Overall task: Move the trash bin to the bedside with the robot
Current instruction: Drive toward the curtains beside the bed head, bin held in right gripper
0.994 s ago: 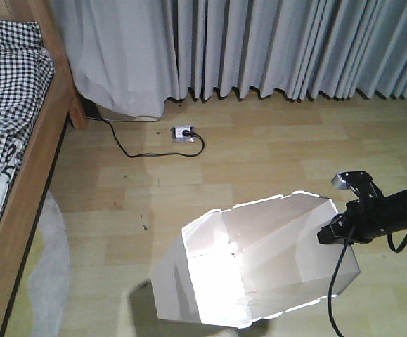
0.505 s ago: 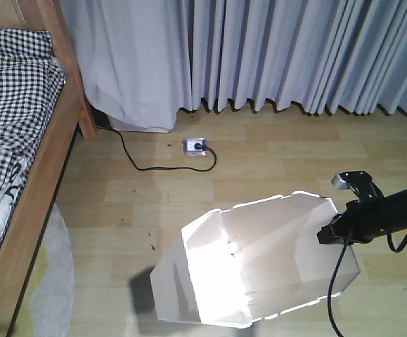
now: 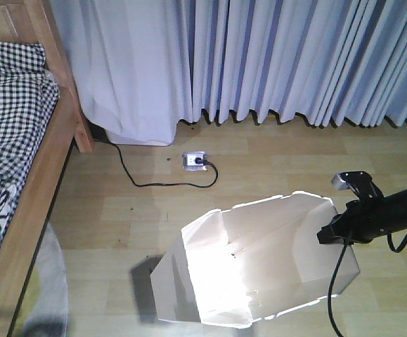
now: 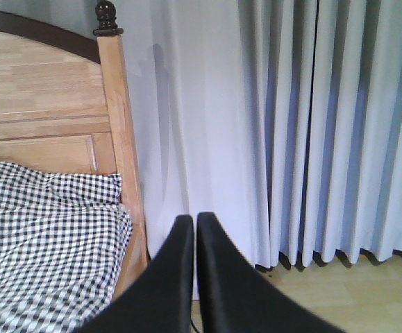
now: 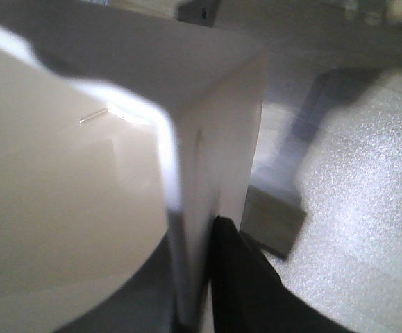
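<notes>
The white faceted trash bin point(image 3: 259, 260) is tilted low in the front view, held above the wooden floor to the right of the bed. My right gripper point(image 3: 327, 235) is shut on its right rim. In the right wrist view the bin's thin wall point(image 5: 187, 201) is pinched in my right gripper point(image 5: 199, 267), whose black outer finger point(image 5: 239, 284) presses against it. The bedside shows as a light-brown frame point(image 3: 45, 168) with checked bedding point(image 3: 10, 105) at the left. My left gripper point(image 4: 195, 225) is shut on nothing and faces the bed post point(image 4: 117, 118) and checked bedding point(image 4: 41, 236).
Pale curtains point(image 3: 273, 63) hang to the floor across the back. A white power strip point(image 3: 195, 161) with a black cable point(image 3: 136, 179) lies on the floor between the bed post and the bin. A translucent sheet point(image 3: 45, 281) lies by the bed's near side.
The whole scene has slid down and right in the front view: curtain hem, power strip and bed post sit lower. The bin and right gripper keep their place in the frame.
</notes>
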Robot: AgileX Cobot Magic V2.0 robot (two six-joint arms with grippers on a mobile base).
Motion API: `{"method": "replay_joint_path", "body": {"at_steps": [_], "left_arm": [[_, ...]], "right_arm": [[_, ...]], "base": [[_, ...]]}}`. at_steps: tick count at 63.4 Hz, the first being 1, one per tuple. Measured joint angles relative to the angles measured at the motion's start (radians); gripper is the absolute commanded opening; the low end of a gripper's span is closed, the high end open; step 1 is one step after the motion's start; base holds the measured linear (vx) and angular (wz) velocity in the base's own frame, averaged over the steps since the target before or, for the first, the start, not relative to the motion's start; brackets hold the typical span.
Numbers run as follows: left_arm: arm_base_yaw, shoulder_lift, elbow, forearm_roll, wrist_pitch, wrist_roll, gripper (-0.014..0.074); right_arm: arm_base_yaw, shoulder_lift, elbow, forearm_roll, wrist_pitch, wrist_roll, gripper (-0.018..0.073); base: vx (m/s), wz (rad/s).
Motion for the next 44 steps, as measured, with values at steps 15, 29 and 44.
{"method": "replay_joint_path", "body": {"at_steps": [15,29,44], "left_arm": [[0.0,0.0,0.0,0.0,0.0,0.0,-0.0006],[0.0,0.0,0.0,0.0,0.0,0.0,-0.0006],[0.0,0.0,0.0,0.0,0.0,0.0,-0.0006]], "right_arm": [[0.0,0.0,0.0,0.0,0.0,0.0,-0.0005],[0.0,0.0,0.0,0.0,0.0,0.0,-0.0005],[0.0,0.0,0.0,0.0,0.0,0.0,-0.0005]], "base": [[0.18,-0.01],[0.19,-0.04],[0.18,-0.04]]}}
